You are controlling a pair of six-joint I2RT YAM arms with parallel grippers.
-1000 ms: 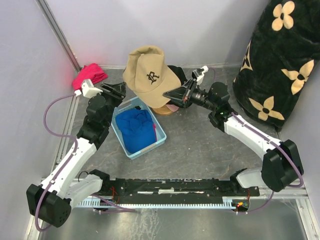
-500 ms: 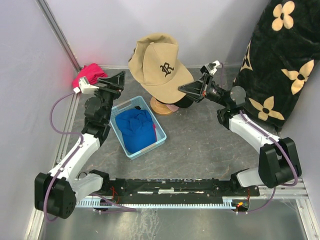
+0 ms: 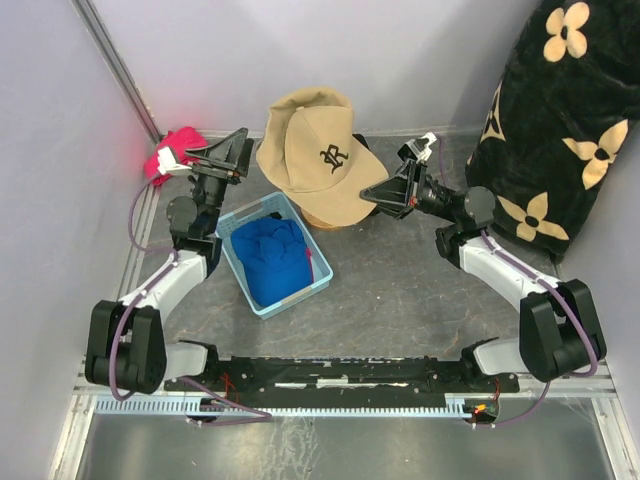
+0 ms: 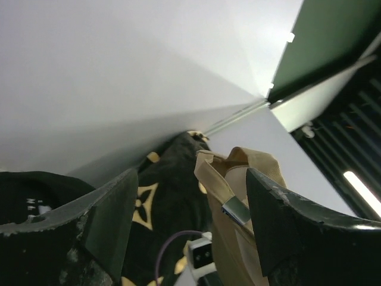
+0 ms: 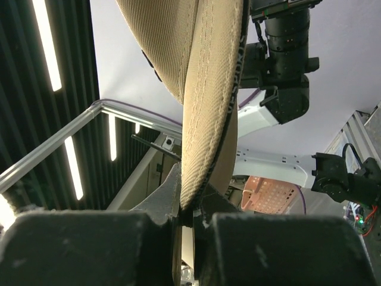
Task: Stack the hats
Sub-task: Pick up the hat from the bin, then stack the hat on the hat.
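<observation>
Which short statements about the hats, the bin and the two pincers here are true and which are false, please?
1. The right pincer grips the brim of the tan hat. True.
2. The left pincer is shut on the tan hat. False: its jaws stand open, gripping nothing.
3. A blue hat lies in the light blue bin. True.
4. The tan hat is plain. False: a dark embroidered logo shows on its front.
5. The red-pink cloth bundle lies inside the bin. False: it lies in the far left corner, outside the bin.
</observation>
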